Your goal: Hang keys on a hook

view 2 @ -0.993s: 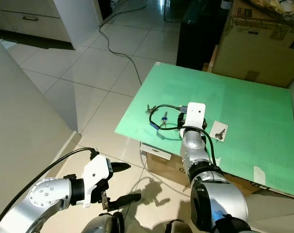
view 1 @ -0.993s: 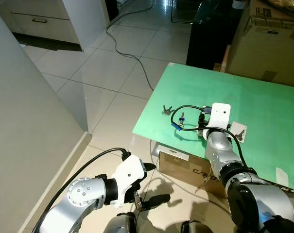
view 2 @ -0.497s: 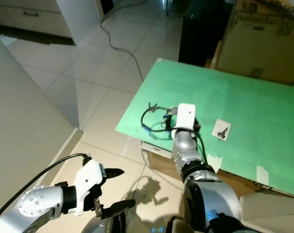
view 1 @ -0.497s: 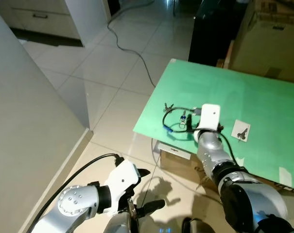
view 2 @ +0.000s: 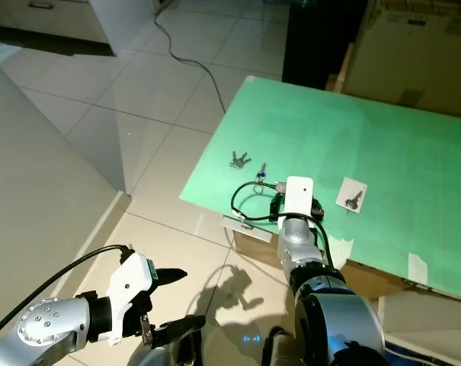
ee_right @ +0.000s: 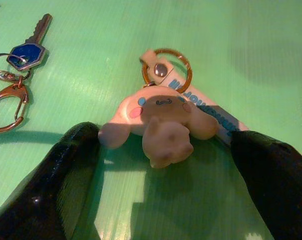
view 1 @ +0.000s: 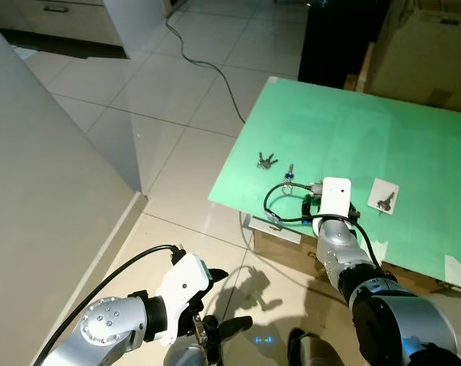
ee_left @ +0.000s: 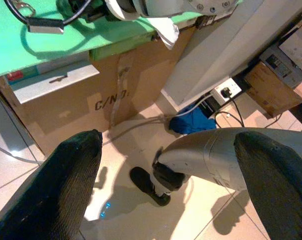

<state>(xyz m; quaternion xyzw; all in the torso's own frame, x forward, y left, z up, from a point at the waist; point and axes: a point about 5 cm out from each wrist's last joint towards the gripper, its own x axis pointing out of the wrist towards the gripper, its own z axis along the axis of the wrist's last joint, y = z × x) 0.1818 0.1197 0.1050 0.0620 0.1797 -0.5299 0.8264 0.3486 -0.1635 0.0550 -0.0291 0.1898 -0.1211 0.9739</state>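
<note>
A green table (view 1: 382, 145) carries a bunch of silver keys (view 1: 267, 160) and a blue-headed key (view 1: 289, 177) on a ring with a carabiner (ee_right: 6, 107). My right arm's white wrist box (view 1: 335, 197) hovers low over the table's near edge. In the right wrist view my right gripper (ee_right: 163, 137) is open, and its black fingers (ee_right: 66, 185) straddle a cream plush keychain (ee_right: 160, 117) with a brass ring (ee_right: 165, 75) and a printed strap. The blue-headed key (ee_right: 28, 50) lies beyond it. My left gripper (view 1: 228, 299) hangs open and empty over the floor.
A white card with a dark key (view 1: 384, 197) lies to the right of my wrist. A cardboard box (view 1: 283, 255) sits under the table edge. Large cartons (view 1: 424, 57) and a black cabinet (view 1: 329, 46) stand behind. A cable (view 1: 207, 76) crosses the tiles; a pale wall (view 1: 47, 191) stands at left.
The camera has shifted. My right wrist has drawn back from the silver keys toward the table's near edge. The left arm has sunk lower.
</note>
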